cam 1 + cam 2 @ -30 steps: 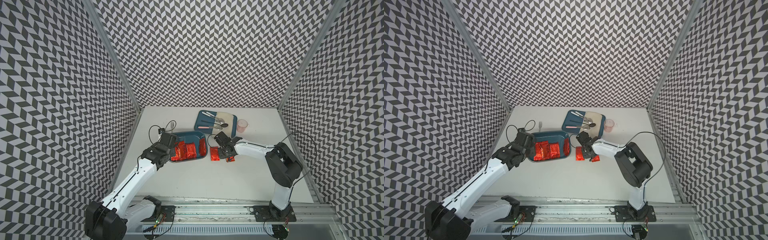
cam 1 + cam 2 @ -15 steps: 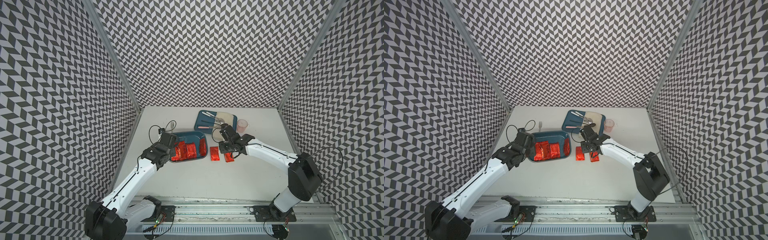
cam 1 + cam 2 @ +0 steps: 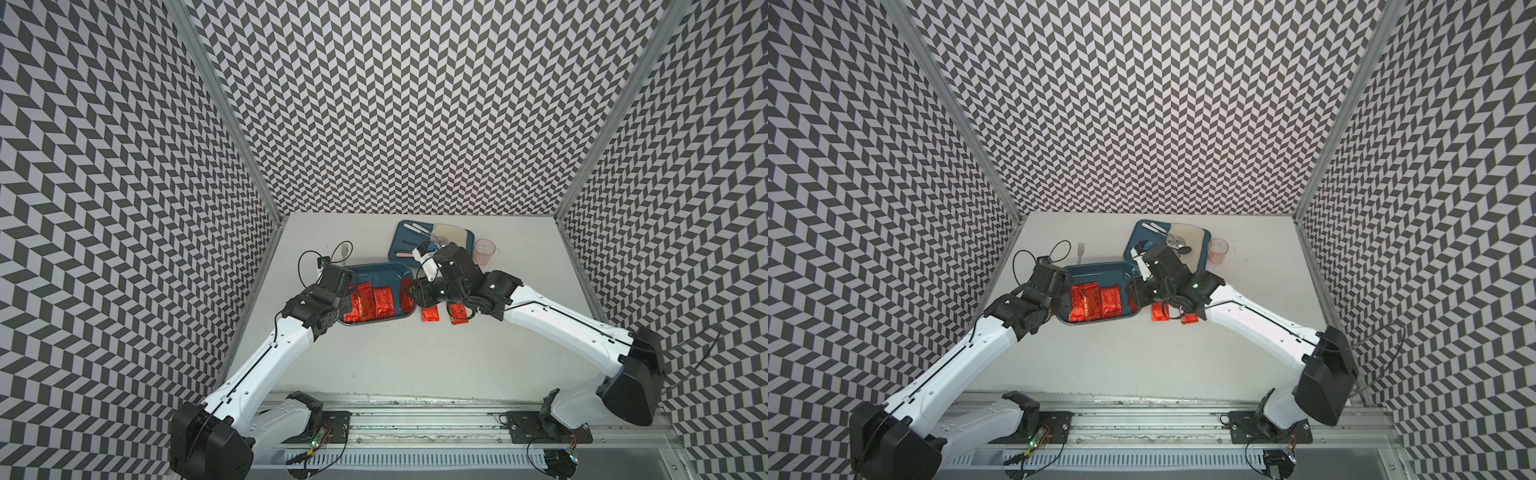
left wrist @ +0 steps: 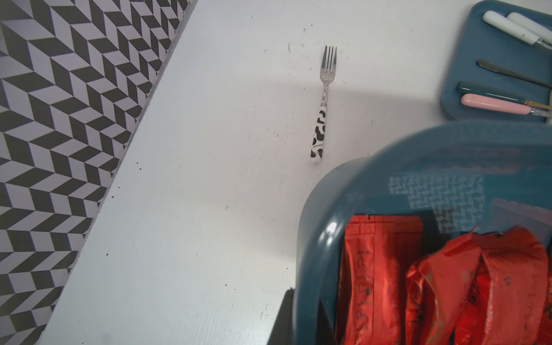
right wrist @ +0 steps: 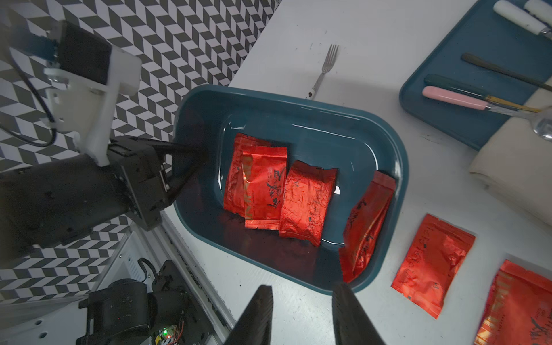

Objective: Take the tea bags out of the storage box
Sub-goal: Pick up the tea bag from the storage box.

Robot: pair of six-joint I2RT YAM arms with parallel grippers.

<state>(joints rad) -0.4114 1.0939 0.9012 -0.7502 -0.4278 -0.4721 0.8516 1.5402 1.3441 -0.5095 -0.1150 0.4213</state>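
**A:** Where do the tea bags (image 5: pixel 307 200) sit?

**B:** Four are inside the storage box (image 5: pixel 298 103). Two overlap flat on its floor and a third lies right against them. The fourth stands on edge, leaning on the short wall nearest the right arm. Two more lie flat on the counter (image 3: pixel 415 365) just outside that wall, side by side with a strip of bare surface between them.

**A:** And the left gripper (image 5: pixel 201 154)?

**B:** It is pressed together on the box's opposite short wall, pinching it at the rim. In the left wrist view that rim runs close under the camera, with red foil just behind it.

**A:** The right gripper (image 5: pixel 303 286)?

**B:** Its jaws are spread and empty. In the right wrist view they frame the box's rim close to the leaning one, and both top views put it over that same end of the box. Whether it touches the rim I cannot tell.

**A:** What else is around?

**B:** A fork (image 4: pixel 324 98) with a black-and-white blotched handle lies on the counter just behind the box, tines toward the back wall. Farther back sits a flat teal tray (image 5: pixel 442 113) holding cutlery, among it a pink-handled piece (image 5: pixel 454 98), and a folded cream cloth (image 5: pixel 507 161). A translucent pink cup (image 3: pixel 484 249) stands upright just beside the tray.
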